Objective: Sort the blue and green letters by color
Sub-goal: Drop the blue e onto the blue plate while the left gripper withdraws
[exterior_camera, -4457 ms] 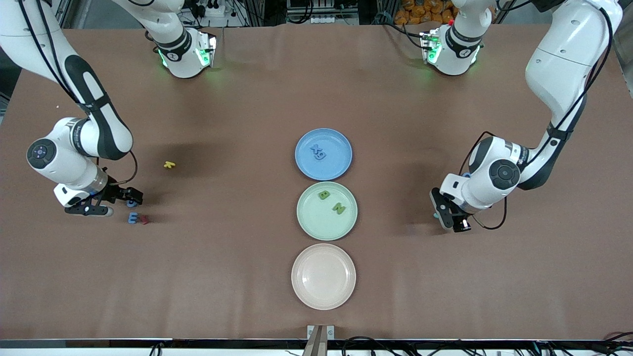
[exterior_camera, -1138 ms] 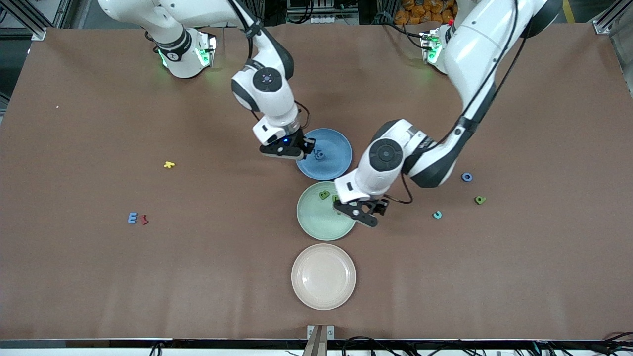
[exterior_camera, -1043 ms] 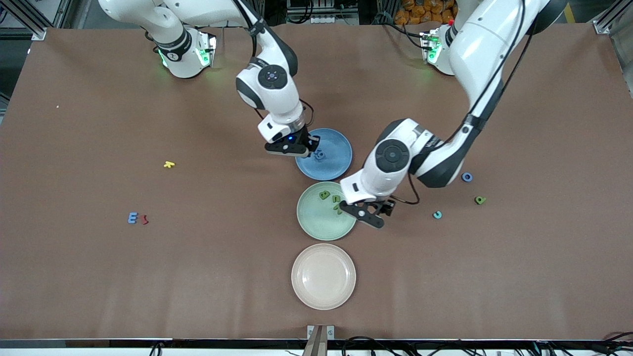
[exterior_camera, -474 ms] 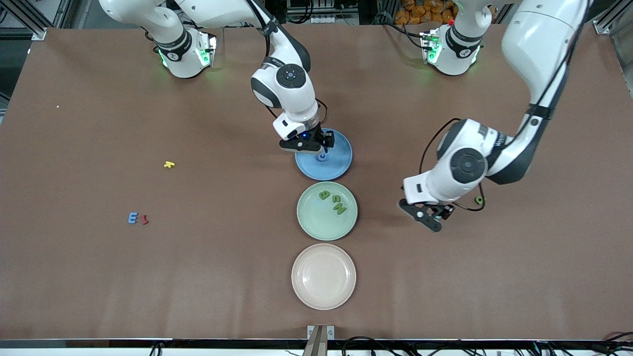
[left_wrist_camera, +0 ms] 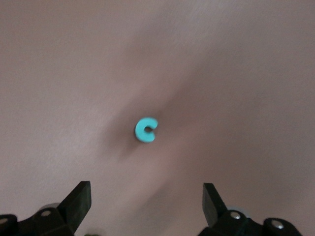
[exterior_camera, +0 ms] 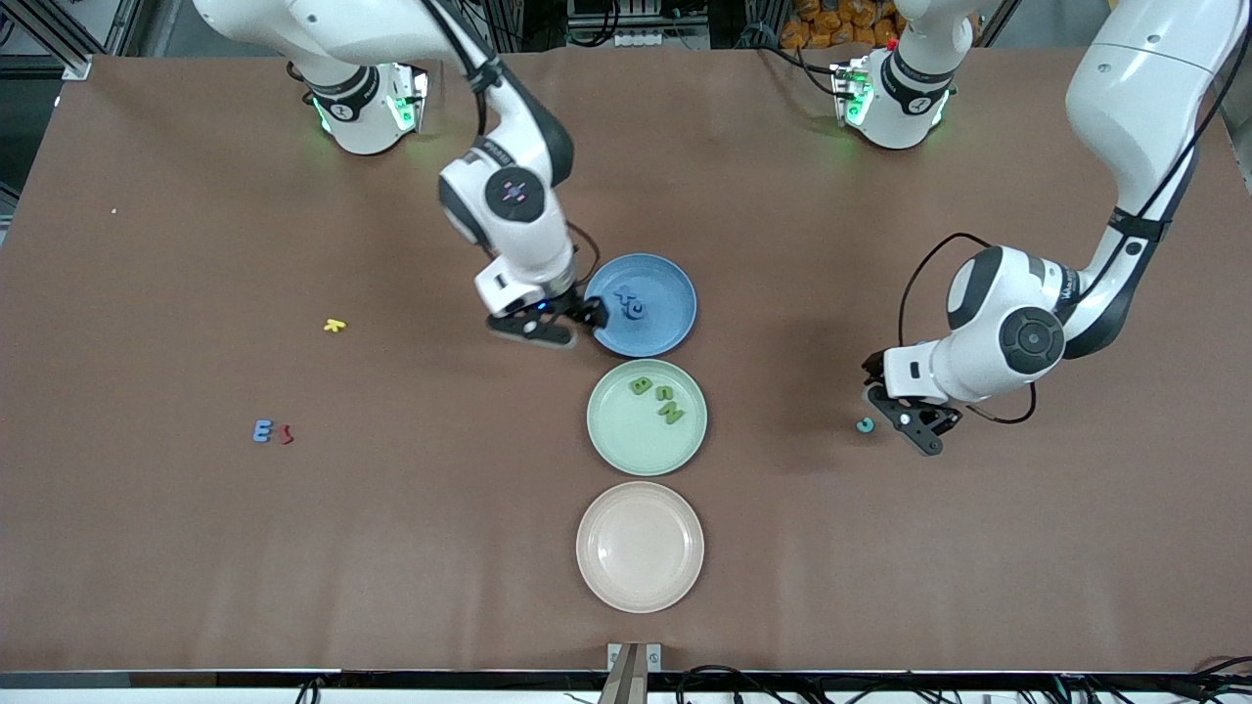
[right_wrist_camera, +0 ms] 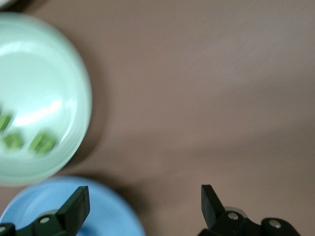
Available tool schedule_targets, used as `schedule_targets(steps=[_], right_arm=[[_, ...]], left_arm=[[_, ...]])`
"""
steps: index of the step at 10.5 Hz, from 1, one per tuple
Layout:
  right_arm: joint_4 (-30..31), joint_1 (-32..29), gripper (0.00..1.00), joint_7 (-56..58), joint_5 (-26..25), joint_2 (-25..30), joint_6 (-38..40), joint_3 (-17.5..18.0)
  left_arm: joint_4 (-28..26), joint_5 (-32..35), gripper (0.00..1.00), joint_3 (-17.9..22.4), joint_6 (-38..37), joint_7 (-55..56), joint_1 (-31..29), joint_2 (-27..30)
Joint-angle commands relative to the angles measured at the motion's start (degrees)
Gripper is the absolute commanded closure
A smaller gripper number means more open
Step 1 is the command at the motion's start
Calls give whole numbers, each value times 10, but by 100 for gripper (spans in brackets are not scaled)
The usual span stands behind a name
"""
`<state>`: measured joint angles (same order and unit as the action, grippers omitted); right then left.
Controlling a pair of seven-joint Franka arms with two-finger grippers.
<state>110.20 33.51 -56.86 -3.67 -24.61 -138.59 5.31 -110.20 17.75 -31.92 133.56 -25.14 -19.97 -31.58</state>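
Note:
Blue letters lie in the blue plate. Three olive green letters lie in the pale green plate; they also show in the right wrist view. A blue E lies on the table toward the right arm's end. My right gripper is open and empty at the blue plate's rim. My left gripper is open and empty beside a teal C, which lies ahead of its fingers in the left wrist view.
A dark red piece lies just beside the blue E. A yellow letter lies farther from the front camera than them. An empty pink plate sits nearest the front camera. The left arm covers the table past the teal C.
My right gripper has drawn back from over the blue plate to its rim, leaving a blue letter there. My left gripper has moved from the green plate to the teal C.

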Motion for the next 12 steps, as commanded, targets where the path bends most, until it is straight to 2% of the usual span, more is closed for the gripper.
schedule_targets(steps=[1,3,7,9,12], right_arm=[[7,-106,0,18,-11,22,14,3],[5,-202,0,59,-12,32,14,-6],[3,-329,0,127,-12,31,8,-36],[1,-368,0,147,-13,27,6,-60],[-2,-397,0,142,-5,24,-3,-73]], left_arm=[[-66,97,3,-10,69,-9,-51,20],[-89,143,6,-11,102,-13,-84,21],[-95,156,7,-10,143,-70,-118,2],[-106,180,10,-10,148,-71,-132,0],[-127,182,14,-10,149,-72,-148,5]])
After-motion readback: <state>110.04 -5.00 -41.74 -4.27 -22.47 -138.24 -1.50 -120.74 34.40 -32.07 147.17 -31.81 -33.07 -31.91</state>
